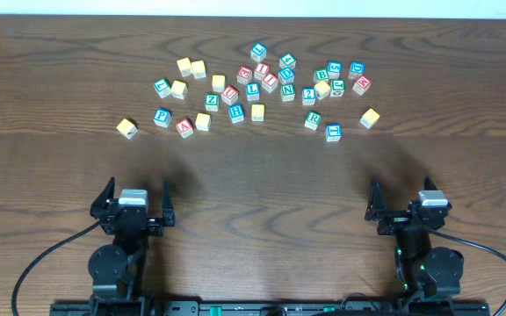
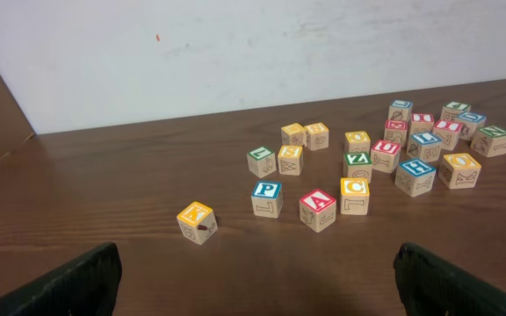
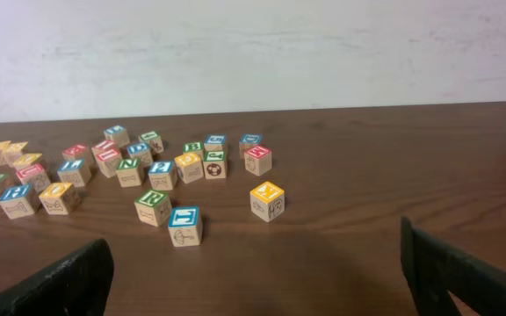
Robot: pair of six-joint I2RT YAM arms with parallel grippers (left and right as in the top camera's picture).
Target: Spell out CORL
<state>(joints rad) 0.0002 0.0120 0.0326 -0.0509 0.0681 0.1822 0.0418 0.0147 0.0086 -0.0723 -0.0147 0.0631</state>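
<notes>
Jaws on both arms wide, nothing between. Left gripper [image 1: 136, 200] and right gripper [image 1: 401, 202] sit at near edge of table [image 1: 253, 219], well apart from cubes. Wrist views crop fingers [image 2: 60, 285] to dark corners, tips seen. Yellow-topped C cube [image 2: 354, 187] just beside red A cube [image 2: 317, 204], front of left scatter. Green-framed R cube [image 1: 313, 119] near blue-framed cube [image 1: 333, 132], right side. L cube [image 1: 252, 89] mid-cluster, letter small. Which yellow top bears O: cannot tell, letters too small.

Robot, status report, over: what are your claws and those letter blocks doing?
Left gripper, right gripper: open, empty. C block, R block loose among other blocks, nothing spelled yet. Bare table between them and grippers.
</notes>
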